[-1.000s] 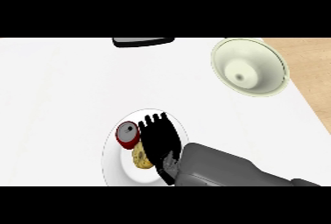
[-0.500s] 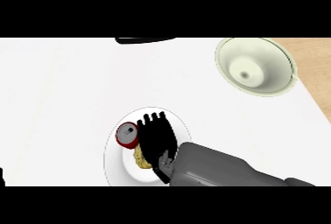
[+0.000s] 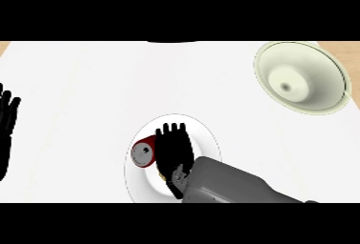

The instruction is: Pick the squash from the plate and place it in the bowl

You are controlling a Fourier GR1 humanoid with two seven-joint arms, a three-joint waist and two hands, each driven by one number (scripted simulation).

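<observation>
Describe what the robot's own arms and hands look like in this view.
The right forearm is a smooth, boxy grey casing with rounded edges and a darker shaded side. It ends in a black right robot hand with slim segmented fingers. The left robot hand, at the view's left edge, is the same black, with slender fingers; its forearm does not show. No cables, markings or sleeves are visible.

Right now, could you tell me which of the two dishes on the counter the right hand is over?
The plate, the flat white one at lower centre; the right hand lies over it beside a red can. The bowl sits apart at upper right.
</observation>
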